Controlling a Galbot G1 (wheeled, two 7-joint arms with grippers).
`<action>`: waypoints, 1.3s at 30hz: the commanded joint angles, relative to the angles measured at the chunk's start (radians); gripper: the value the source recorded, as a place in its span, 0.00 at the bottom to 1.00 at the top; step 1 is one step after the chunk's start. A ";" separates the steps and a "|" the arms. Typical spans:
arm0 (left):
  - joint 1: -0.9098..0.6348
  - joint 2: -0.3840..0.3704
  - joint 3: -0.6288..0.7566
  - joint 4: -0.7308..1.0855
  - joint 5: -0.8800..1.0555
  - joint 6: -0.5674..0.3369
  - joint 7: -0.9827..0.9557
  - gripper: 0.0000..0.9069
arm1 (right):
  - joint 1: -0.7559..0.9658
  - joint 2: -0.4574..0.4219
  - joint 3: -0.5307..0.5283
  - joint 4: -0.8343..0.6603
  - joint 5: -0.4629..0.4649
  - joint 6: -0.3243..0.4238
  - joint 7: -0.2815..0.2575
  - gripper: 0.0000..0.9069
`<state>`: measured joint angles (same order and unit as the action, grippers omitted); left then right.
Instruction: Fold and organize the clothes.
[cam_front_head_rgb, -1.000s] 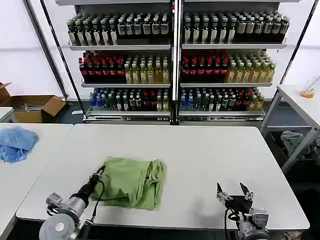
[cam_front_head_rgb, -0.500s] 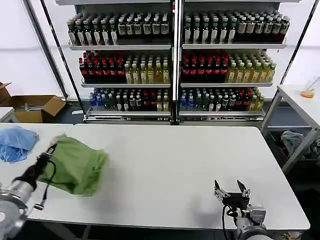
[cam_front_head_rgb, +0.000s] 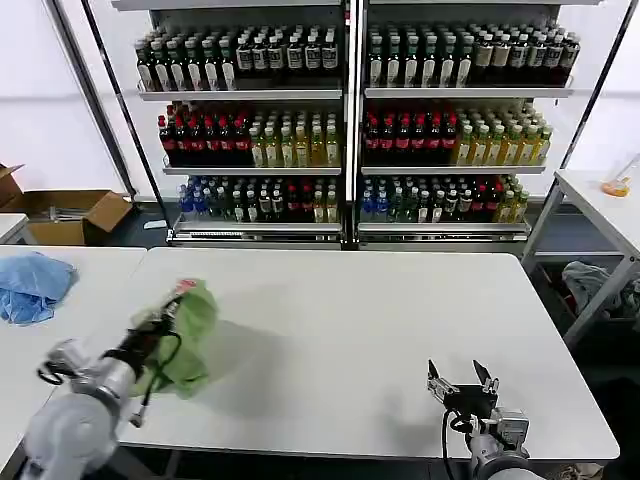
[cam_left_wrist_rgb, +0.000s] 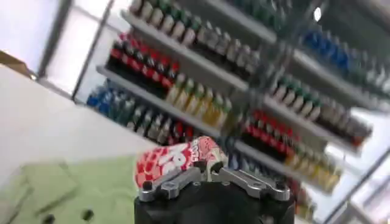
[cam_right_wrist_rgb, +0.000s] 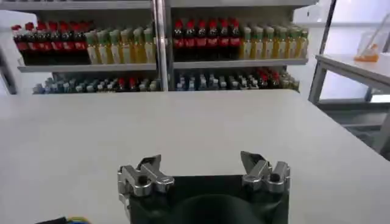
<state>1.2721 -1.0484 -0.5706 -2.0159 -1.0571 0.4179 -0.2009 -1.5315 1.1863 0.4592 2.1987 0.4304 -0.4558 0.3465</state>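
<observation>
Blue cloth (cam_front_head_rgb: 32, 284) beside lifted shirt (cam_front_head_rgb: 192, 325)

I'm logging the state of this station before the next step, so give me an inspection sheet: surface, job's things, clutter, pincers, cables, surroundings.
Surface: white table, with a second white table alongside on the robot's left.
Job's things: green polo shirt bunched up and lifted at the table's left edge; its red-white print shows by the fingers in the left wrist view.
Clutter: light blue cloth on the left table.
Pincers: left pincer shut on the shirt; right pincer open, low over the near right of the table, holding nothing.
Cables: black cable looped along the left arm.
Surroundings: shelves of bottles behind; cardboard box on the floor at far left.
</observation>
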 joint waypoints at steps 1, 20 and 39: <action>-0.139 -0.116 0.467 0.119 0.406 -0.017 0.006 0.03 | -0.006 0.005 0.008 0.004 -0.007 0.000 -0.001 1.00; -0.210 -0.202 0.546 0.104 0.378 -0.094 0.078 1.00 | -0.008 0.002 0.010 0.025 -0.005 0.000 -0.042 1.00; 0.268 -0.148 -0.097 -0.165 0.366 -0.121 0.043 1.00 | 0.264 0.073 -0.337 -0.101 0.224 0.026 0.018 1.00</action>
<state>1.3206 -1.1945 -0.3511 -2.0896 -0.6947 0.3309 -0.1478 -1.4168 1.2090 0.3223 2.1804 0.5316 -0.4378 0.3301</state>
